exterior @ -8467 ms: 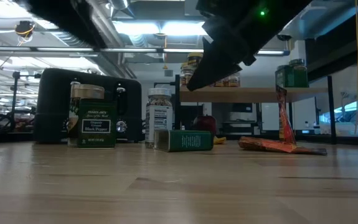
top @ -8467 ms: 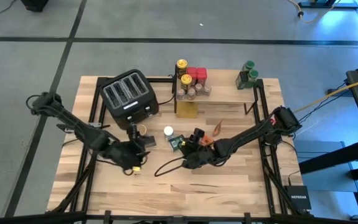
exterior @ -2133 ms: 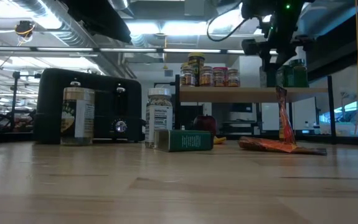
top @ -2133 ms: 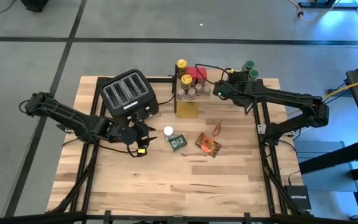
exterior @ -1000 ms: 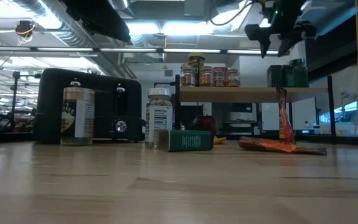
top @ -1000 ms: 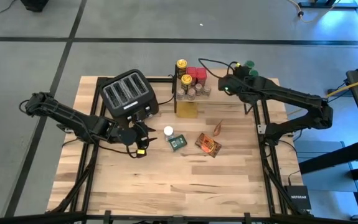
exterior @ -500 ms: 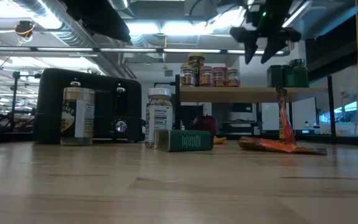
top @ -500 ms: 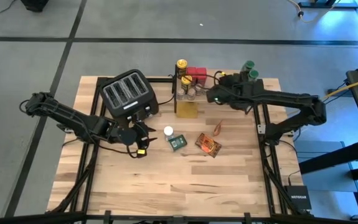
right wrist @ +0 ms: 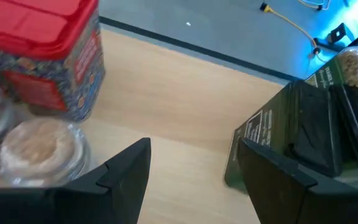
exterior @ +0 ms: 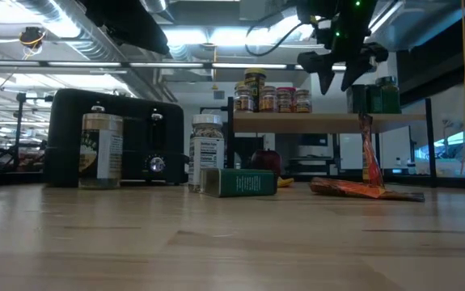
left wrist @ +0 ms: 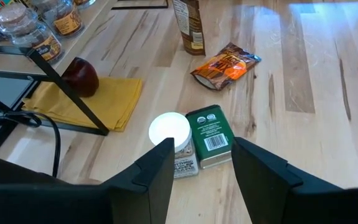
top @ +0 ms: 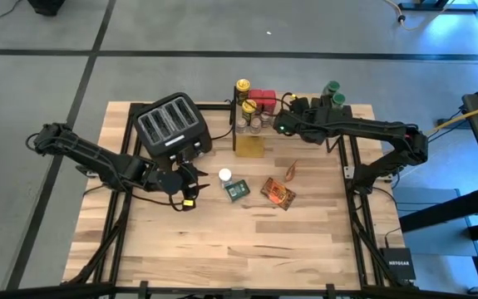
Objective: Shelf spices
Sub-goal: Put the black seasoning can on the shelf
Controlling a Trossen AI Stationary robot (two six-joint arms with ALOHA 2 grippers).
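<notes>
The shelf stands at the table's far side. On its plank top stand yellow-lidded jars, red-lidded tins, small clear jars and green tins. My right gripper hovers open above the plank, between the red tins and the green tins, touching nothing. My left gripper hangs open and empty above the table, in front of the toaster. Beyond its fingers a white-lidded jar stands, a green tin lies flat, and an orange foil packet rests on the wood.
Another jar stands in front of the toaster. A second foil packet stands upright by the shelf's leg. A yellow cloth with a red round thing lies under the shelf. The near half of the table is bare wood.
My right gripper has moved toward the shelf and risen, rolling slightly; its fingers stay equally wide apart. A green tin no longer stands in front of the toaster.
</notes>
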